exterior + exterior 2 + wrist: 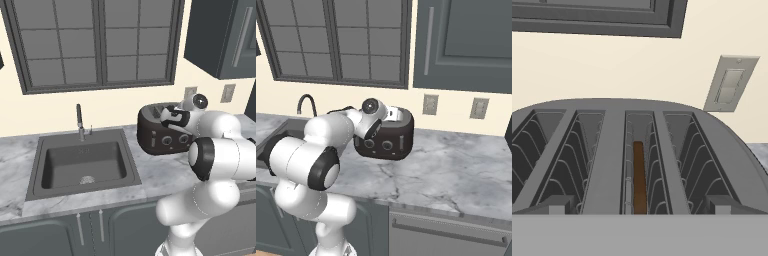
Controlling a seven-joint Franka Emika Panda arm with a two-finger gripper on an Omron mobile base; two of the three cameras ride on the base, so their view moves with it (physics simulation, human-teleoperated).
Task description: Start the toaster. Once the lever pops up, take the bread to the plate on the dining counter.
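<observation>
The dark toaster stands on the marble worktop against the wall, right of the sink. A small pale lever shows on its front beside two round knobs. In the hand view I look down on the toaster and its several top slots. A thin brown slice of bread stands on edge in the third slot from the left. My gripper hovers just above the toaster's top, open, with a fingertip on either side and nothing between them. The plate and the dining counter are out of view.
A dark sink with a faucet lies left of the toaster. Wall outlets sit behind it, under a dark upper cabinet. Bare marble worktop stretches to the right. A large window fills the wall above.
</observation>
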